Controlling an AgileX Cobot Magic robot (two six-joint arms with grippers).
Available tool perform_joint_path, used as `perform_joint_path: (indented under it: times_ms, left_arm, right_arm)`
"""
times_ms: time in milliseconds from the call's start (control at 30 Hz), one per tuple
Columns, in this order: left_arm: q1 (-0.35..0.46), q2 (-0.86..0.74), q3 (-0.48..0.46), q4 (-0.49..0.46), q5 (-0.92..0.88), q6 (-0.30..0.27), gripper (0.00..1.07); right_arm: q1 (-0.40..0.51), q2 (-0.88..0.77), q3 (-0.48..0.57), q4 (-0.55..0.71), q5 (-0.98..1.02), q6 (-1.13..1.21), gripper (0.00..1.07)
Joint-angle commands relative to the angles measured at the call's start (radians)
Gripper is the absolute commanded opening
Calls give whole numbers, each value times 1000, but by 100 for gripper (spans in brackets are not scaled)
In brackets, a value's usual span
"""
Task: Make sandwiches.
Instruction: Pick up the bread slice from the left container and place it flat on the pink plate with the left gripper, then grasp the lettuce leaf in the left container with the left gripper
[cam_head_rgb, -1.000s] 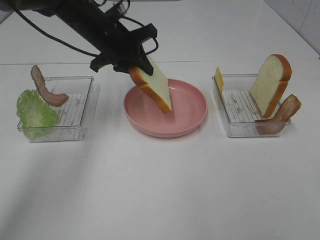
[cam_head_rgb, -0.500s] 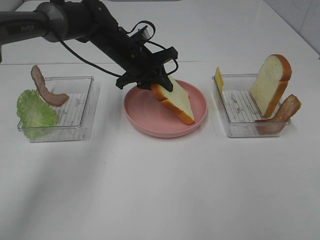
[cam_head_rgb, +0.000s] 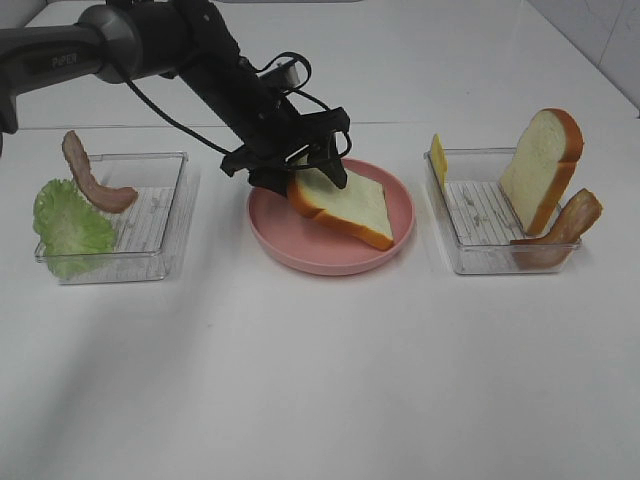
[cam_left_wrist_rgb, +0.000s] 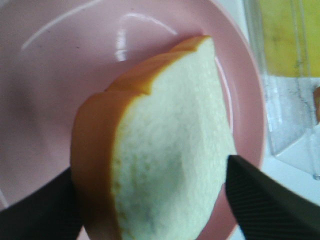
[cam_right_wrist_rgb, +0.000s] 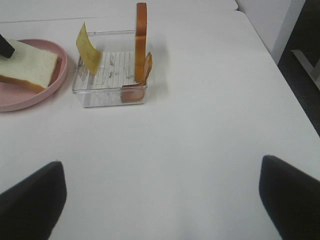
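One bread slice (cam_head_rgb: 345, 200) now down on plate (cam_head_rgb: 320, 258)

The whole table (cam_head_rgb: 320, 380) is taken in from a high front mount, tilted down toward the far edge. The left wrist view is held very close above the pink plate (cam_left_wrist_rgb: 45, 75) and is largely filled by the bread slice (cam_left_wrist_rgb: 170, 165). The right wrist view is set farther off, directed across the table at the right tray (cam_right_wrist_rgb: 110, 97); plate and slice are shared by all views.
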Motion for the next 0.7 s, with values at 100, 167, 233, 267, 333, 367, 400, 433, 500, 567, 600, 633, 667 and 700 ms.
perform_joint_path:
  times_ms: [100, 167, 233, 267, 333, 367, 400, 433, 500, 567, 600, 633, 667, 700]
  left_arm:
    - [-5, -4, -113, 195, 134, -84, 102]
    - [-5, -4, -137, 219, 168, -89, 102]
    - [-5, -4, -209, 255, 257, -96, 102]
    - [-5, -4, -209, 255, 257, -96, 102]
    - [-5, -18, -228, 253, 255, -98, 102]
    - [-5, -32, -229, 253, 255, -100, 102]
    - [-5, -63, -228, 261, 255, -100, 102]
    - [-5, -63, -228, 261, 255, -100, 102]
    - [-5, -121, -203, 293, 257, -99, 102]
    - [-5, -189, -125, 314, 257, -96, 102]
    - [-5, -237, -82, 328, 257, -94, 102]
    - [-5, -237, -82, 328, 257, -94, 102]
    - [-5, -341, 55, 383, 256, -89, 101]
    - [-5, -341, 55, 383, 256, -89, 101]
  right_arm:
    - [0, -21, 2, -3, -3, 0, 96]
    - [0, -21, 2, -3, -3, 0, 96]
    - [0, -21, 2, -3, -3, 0, 96]
    - [0, -21, 2, -3, -3, 0, 96]
    - [0, -21, 2, -3, -3, 0, 96]
    - [0, -21, 2, -3, -3, 0, 96]
    - [0, -21, 2, -3, -3, 0, 96]
    - [0, -21, 2, -3, -3, 0, 96]
    - [0, -21, 2, -3, -3, 0, 96]
    - [0, -21, 2, -3, -3, 0, 96]
    - [0, -21, 2, -3, -3, 0, 96]
    - [0, -21, 2, -3, -3, 0, 96]
    - [0, -21, 2, -3, -3, 0, 96]
    - [0, -21, 2, -3, -3, 0, 96]
